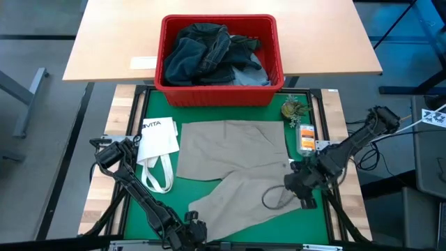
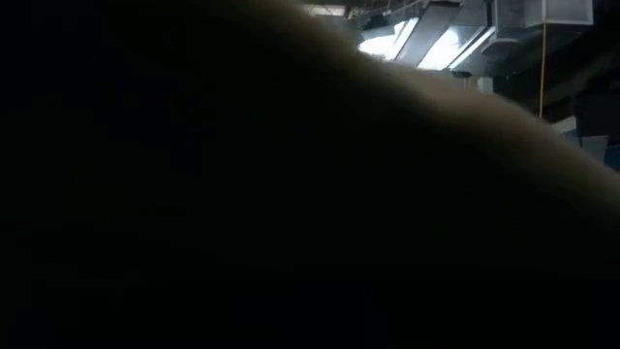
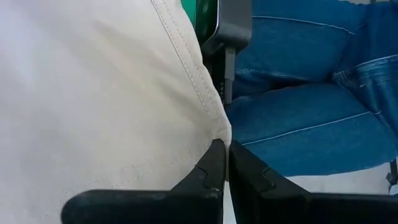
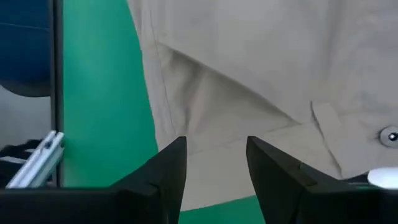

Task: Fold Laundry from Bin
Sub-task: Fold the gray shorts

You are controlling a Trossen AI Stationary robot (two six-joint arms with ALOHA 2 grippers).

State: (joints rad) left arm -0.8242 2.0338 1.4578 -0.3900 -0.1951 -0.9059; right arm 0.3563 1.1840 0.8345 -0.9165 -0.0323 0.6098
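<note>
One pair of beige trousers (image 1: 237,174) is lying spread out on the green worktop (image 1: 150,111), just in front of the red bin (image 1: 221,94), where the rest of the laundry (image 1: 209,54), mostly dark and light denim, is still sitting in a heap.

Going left to right: the white tote (image 1: 157,143) is lying beside the trousers' left edge. The left gripper (image 1: 189,230) is down at the near edge with its fingers (image 3: 211,168) pressed together, pinching a stitched corner of the beige cloth (image 3: 93,93), probably a leg hem. The right gripper (image 4: 216,163) is hanging over the right side near the waist, fingers standing apart and holding nothing, with a seam and a button right below it.

Handling-wise, I'm guessing this is light, floppy cotton that's going to sag and drag if it's lifted from one point, so a hem corner and the waistband edge look like the sensible places to grab.

Orientation: the waist is sitting on the right, running front to back, and the legs are trailing left, the nearer one slanting towards the near edge. So the long axis is going roughly from right to left.
</note>
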